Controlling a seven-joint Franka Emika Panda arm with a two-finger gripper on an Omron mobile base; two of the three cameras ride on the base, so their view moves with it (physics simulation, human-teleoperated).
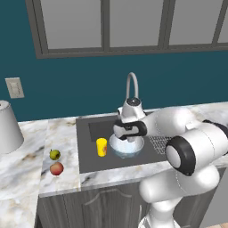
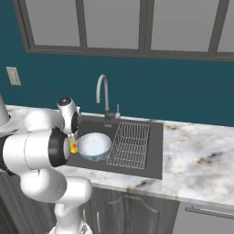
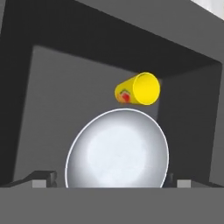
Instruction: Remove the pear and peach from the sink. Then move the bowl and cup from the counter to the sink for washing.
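Observation:
The pale bowl [image 1: 126,147] [image 2: 94,145] [image 3: 117,148] sits in the dark sink [image 1: 89,160] [image 2: 151,160]. The yellow cup [image 1: 102,147] [image 2: 73,147] [image 3: 138,89] stands upright just to its left, also in the basin. My gripper [image 1: 127,140] [image 3: 113,180] hovers right over the bowl, open, its fingertips [image 3: 43,177] spread to either side of the bowl's rim with nothing held. On the marble counter [image 1: 26,164] left of the sink lie the yellow-green pear [image 1: 54,154] and, just in front of it, the reddish peach [image 1: 56,168].
A curved steel faucet [image 1: 132,84] [image 2: 104,93] rises behind the sink. A wire rack [image 2: 130,144] fills the basin's right half. A large grey-white conical vessel [image 1: 8,127] stands at the counter's far left. My arm's bulky elbow [image 1: 191,151] hangs over the sink's front right.

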